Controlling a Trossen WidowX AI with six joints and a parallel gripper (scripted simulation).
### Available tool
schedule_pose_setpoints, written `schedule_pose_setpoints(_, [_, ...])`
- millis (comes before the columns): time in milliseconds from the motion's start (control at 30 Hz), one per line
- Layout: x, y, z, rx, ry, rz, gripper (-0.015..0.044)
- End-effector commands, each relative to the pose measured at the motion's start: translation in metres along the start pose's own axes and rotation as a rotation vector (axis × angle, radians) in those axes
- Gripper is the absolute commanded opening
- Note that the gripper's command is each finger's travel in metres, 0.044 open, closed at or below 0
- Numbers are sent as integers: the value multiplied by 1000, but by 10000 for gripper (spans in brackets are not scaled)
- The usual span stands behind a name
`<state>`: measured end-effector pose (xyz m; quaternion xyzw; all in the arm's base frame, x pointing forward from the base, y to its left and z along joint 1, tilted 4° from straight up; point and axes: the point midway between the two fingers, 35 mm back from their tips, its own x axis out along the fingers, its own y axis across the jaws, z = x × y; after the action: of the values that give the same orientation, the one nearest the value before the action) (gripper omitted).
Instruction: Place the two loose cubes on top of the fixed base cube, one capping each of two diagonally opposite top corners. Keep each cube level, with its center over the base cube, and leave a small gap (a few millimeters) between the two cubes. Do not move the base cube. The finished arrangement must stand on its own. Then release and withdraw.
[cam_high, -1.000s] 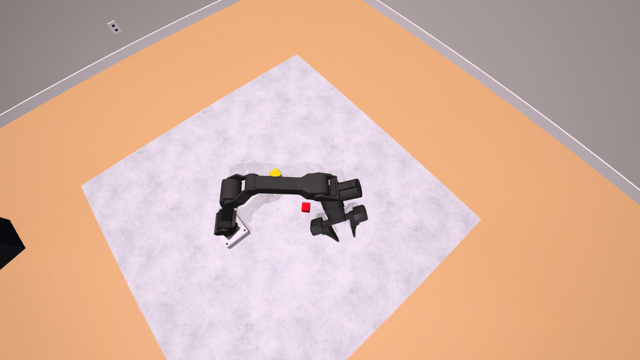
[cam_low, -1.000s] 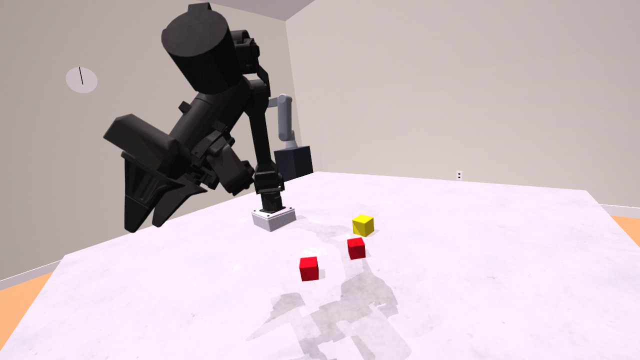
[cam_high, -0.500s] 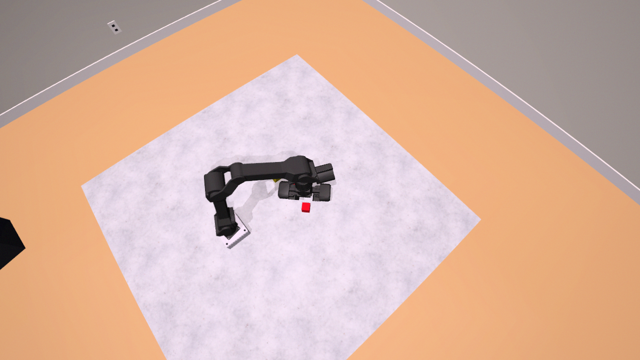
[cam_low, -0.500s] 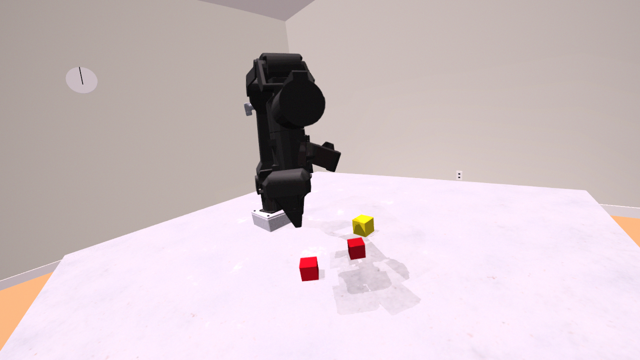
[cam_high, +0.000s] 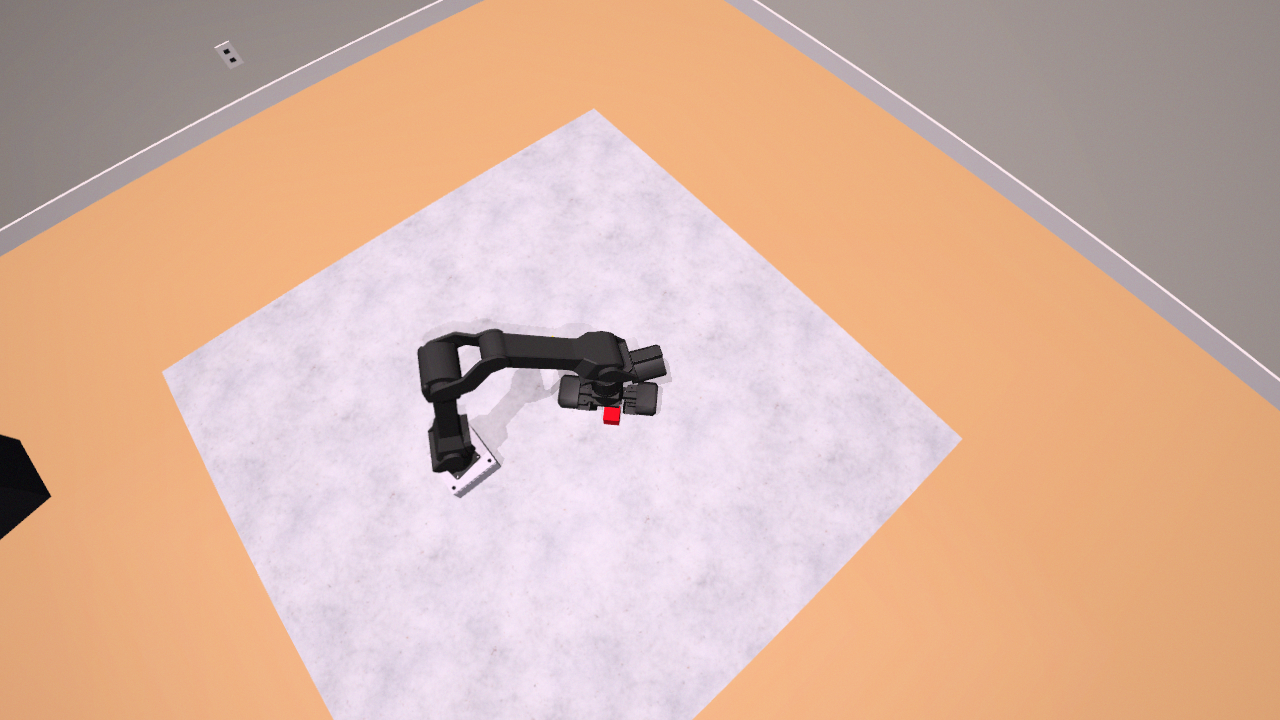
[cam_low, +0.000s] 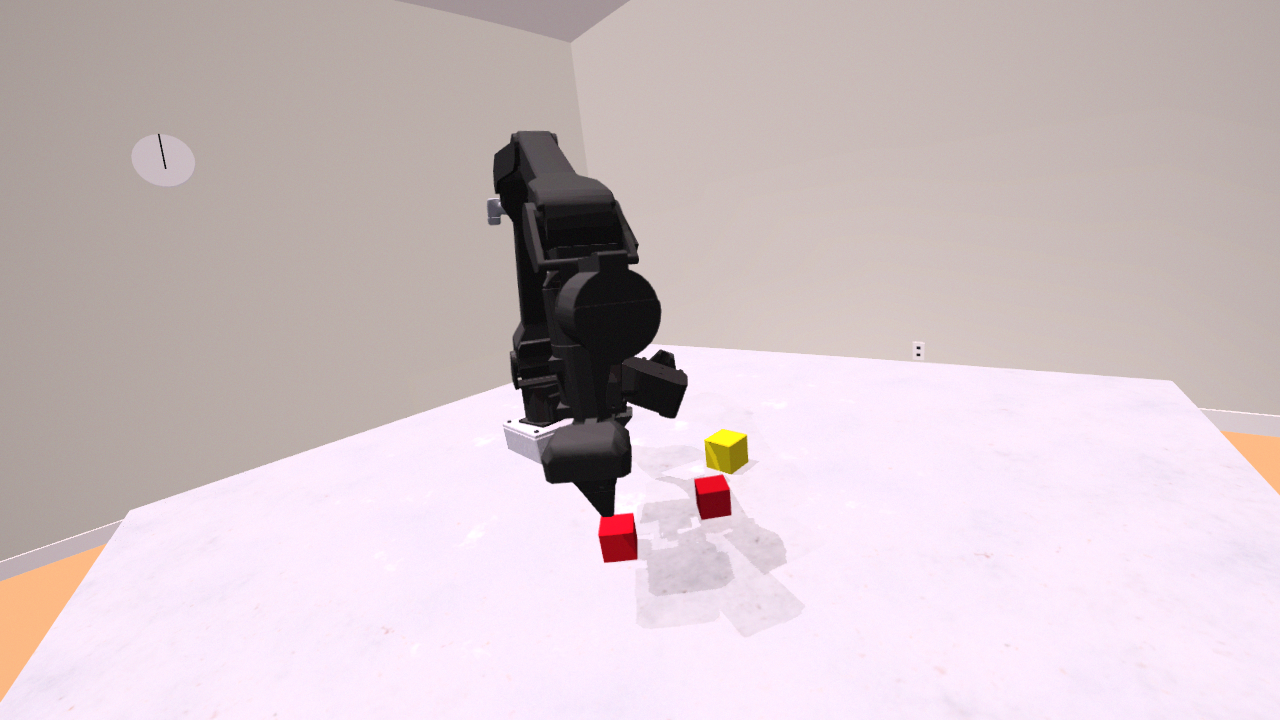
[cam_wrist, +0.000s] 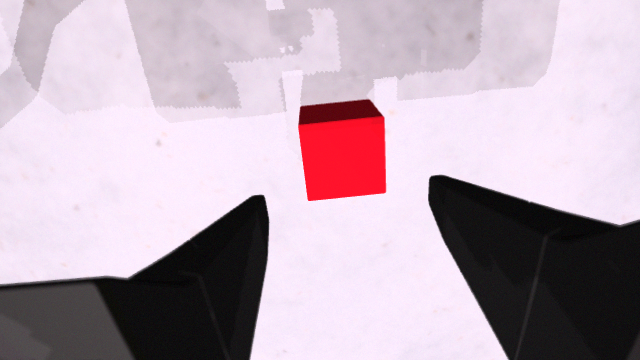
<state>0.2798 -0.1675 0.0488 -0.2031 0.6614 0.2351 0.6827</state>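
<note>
One red cube (cam_high: 611, 415) (cam_low: 617, 539) (cam_wrist: 345, 157) sits level on the table, nearest to the exterior view. My gripper (cam_low: 610, 513) (cam_wrist: 347, 198) points down close to it, with its fingers apart and nothing between them. In the wrist view this cube shows beyond the gap between the fingertips, with room on both sides. In the exterior view, one fingertip shows just behind and above the cube's top edge; the other finger is hidden. The second red cube (cam_low: 712, 497) and the larger yellow base cube (cam_low: 725, 451) stand apart on the table. Both are hidden under the arm in the top view.
The marbled table top (cam_high: 572, 573) (cam_low: 895, 582) bears the arm's white base (cam_high: 474, 474) (cam_low: 526, 439). The arm (cam_high: 546, 351) reaches over the area with the yellow cube and the second red cube. A dark box (cam_high: 17, 488) stands off the table at the left.
</note>
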Motion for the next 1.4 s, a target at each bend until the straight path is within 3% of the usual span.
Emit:
schedule_pose_setpoints(0, [9, -1, 1, 3, -7, -7, 265])
schedule_pose_setpoints(833, [45, -1, 2, 3, -7, -6, 265])
schedule_pose_setpoints(1033, [45, -1, 2, 3, -7, -6, 107])
schedule_pose_setpoints(1367, [29, -4, 3, 3, -7, -7, 105])
